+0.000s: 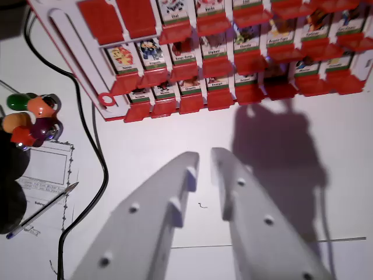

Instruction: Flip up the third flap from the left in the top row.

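Observation:
A red and white flap board (227, 52) lies across the top of the wrist view, tilted, with rows of small picture cards in red frames. Most flaps stand showing their pictures; two at the top left (119, 20) show only plain red. My gripper (204, 158) is below the board over bare white table, its two white fingers (180, 175) pointing up toward the bottom row. A narrow gap separates the tips and nothing is between them. The gripper's shadow (280, 146) falls on the table to the wrist view's right.
A black cable (93, 140) runs down the wrist view's left from the board's corner. Coloured round balls (32, 119) sit at the left edge. Below them lie a printed paper (46, 175) and a pen (44, 211).

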Controlling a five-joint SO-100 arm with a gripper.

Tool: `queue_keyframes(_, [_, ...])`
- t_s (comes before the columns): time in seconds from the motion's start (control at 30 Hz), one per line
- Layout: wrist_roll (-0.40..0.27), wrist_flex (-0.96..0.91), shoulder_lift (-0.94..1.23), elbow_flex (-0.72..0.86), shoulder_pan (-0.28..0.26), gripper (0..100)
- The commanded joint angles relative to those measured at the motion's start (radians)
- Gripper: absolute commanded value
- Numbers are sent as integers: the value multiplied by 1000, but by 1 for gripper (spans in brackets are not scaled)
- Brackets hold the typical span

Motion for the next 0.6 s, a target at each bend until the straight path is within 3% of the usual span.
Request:
queue_keyframes(0.0, [17,-5,-60,-120,-9,2])
queue_keyframes(0.57, [107,-190,-457,-313,-49,2])
